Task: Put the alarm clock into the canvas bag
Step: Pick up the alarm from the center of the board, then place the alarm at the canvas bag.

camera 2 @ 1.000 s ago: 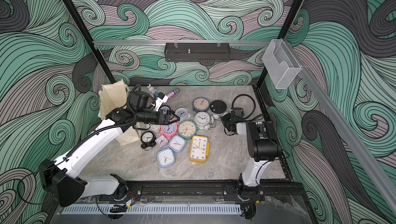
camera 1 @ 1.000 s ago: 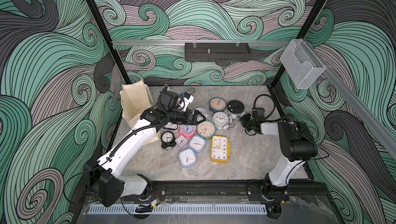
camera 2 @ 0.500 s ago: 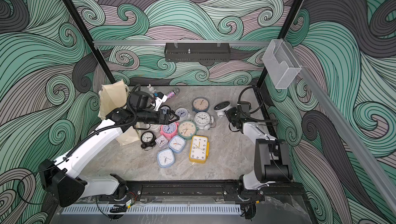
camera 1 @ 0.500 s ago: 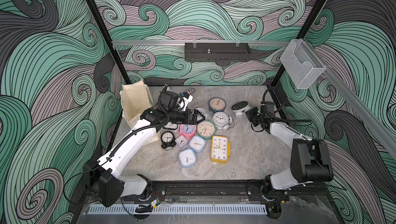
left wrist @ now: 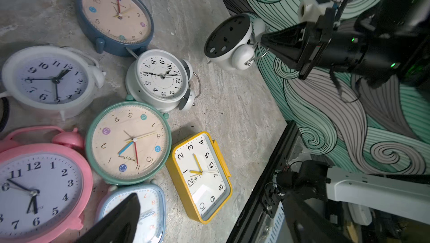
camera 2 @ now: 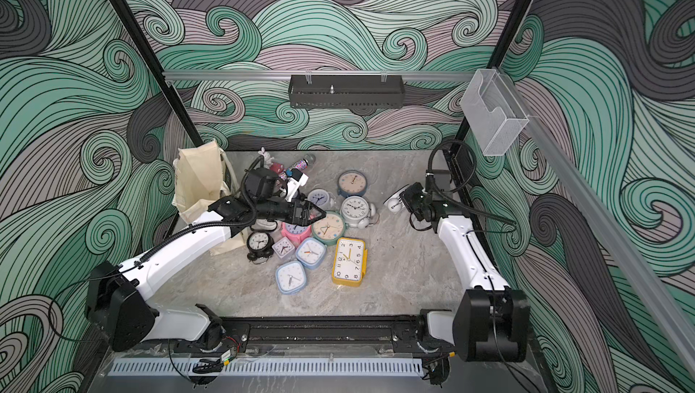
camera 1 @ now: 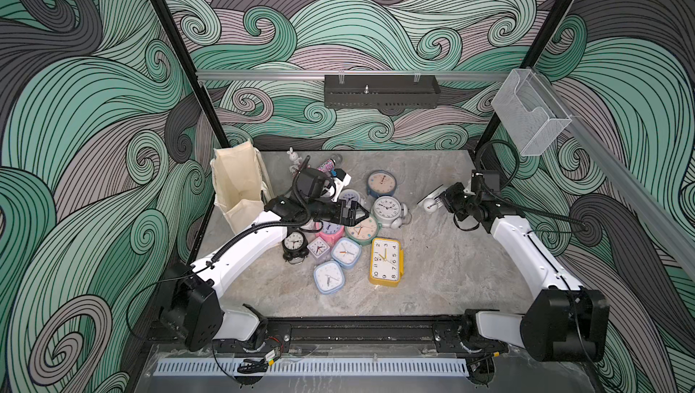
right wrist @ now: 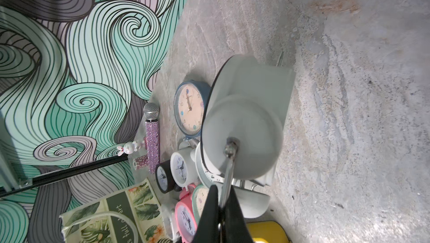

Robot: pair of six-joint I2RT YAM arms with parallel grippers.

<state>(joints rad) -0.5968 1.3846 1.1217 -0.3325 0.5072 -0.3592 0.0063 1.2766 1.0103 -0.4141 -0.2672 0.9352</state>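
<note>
Grey stone tabletop (camera 1: 432, 259) bears a teal clock (left wrist: 129, 141) reading "HappyTime". Right gripper (left wrist: 264, 42) pinches the white alarm clock (left wrist: 229, 44)'s wire handle, aloft, well apart from the canvas bag (camera 1: 240, 184); left gripper (camera 1: 359, 213) hangs splayed above the teal clock.

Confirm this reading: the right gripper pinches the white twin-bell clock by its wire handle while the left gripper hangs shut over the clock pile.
One thing is wrong: the left gripper is open, not shut; a top view shows its jaws spread over the clock pile. As stated, the right gripper pinches the white twin-bell clock by its wire handle.
</note>
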